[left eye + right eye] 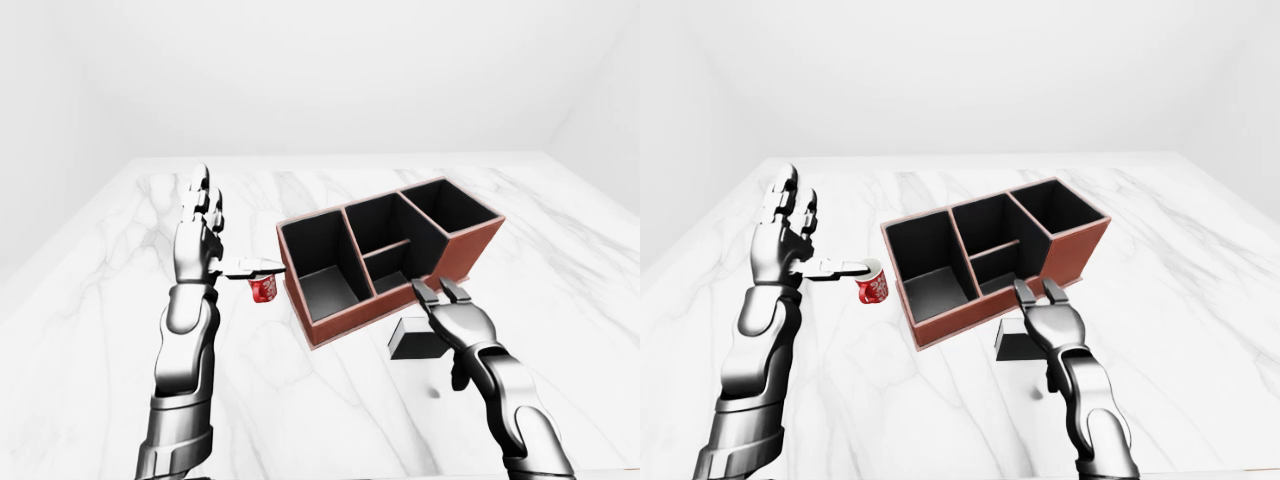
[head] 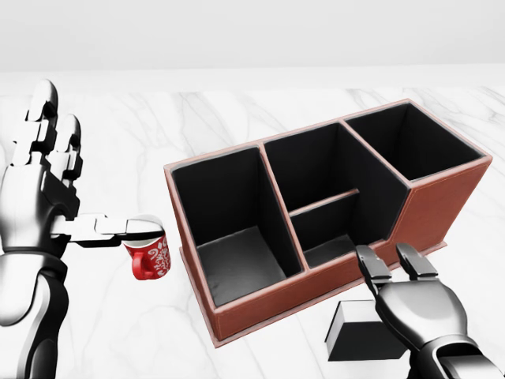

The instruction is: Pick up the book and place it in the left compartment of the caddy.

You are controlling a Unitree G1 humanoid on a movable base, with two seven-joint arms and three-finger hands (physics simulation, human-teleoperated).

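The black book [image 2: 359, 335] lies flat on the marble table [image 2: 237, 118], just below the brown caddy [image 2: 442, 197], long side left to right. All caddy boxes look empty. Your right hand [image 2: 414, 304] hovers over it, fingers spread, holding nothing. Your left hand [image 2: 47, 185] is open by the red mug [image 2: 150, 257].

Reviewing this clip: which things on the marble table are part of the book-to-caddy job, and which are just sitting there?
Part of the job:
- book, dark, lying flat below the caddy in the head view
- caddy, its left compartment empty
- right hand, open above the book

Just lying about:
- red mug, left of the caddy, with the open left hand beside it
- marble table
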